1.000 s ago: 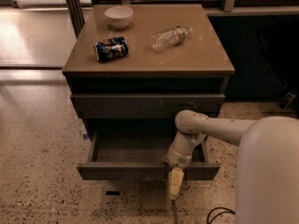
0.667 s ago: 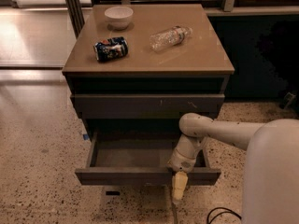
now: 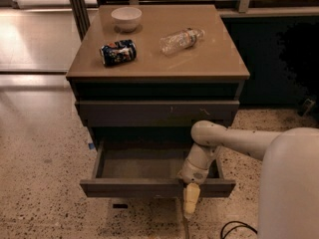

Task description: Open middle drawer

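now middle drawer (image 3: 130, 187) stands pulled out; gripper (image 3: 191, 202) at its front panel, right of centre; grip fully open.

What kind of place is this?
Likely an office or lab: a drawer cabinet on speckled floor, bearing a bowl, can and bottle. The gripper hangs before the open middle drawer.

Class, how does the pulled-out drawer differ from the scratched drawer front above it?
The middle drawer is pulled out, showing its grey tray; the scratched front is shut. The middle drawer's front is plain; the scratched front bears pale marks. The gripper hangs at the middle drawer's front edge only. Both are dark, handleless.
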`<state>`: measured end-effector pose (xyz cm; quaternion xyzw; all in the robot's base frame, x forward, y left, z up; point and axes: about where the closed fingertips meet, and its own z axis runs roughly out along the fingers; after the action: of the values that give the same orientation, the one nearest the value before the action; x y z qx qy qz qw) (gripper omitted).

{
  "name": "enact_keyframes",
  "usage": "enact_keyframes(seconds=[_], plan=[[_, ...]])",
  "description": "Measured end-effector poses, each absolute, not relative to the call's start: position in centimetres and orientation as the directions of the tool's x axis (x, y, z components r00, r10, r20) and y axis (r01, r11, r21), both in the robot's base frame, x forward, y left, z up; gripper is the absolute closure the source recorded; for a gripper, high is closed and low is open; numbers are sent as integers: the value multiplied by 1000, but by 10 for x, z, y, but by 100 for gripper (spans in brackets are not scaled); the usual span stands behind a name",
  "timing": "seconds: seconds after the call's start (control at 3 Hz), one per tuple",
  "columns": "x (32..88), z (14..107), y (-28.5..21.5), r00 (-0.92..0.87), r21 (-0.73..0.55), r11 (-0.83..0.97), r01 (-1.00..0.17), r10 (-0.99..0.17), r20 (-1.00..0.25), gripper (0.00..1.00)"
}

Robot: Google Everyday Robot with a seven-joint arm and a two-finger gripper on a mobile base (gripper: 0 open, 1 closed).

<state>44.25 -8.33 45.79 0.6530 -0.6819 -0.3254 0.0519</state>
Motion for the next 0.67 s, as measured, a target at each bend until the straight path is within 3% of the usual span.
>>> enact_keyframes(seconds=[0.67], plan=[[417, 462, -81, -132, 562, -117, -819, -914, -384, 0]])
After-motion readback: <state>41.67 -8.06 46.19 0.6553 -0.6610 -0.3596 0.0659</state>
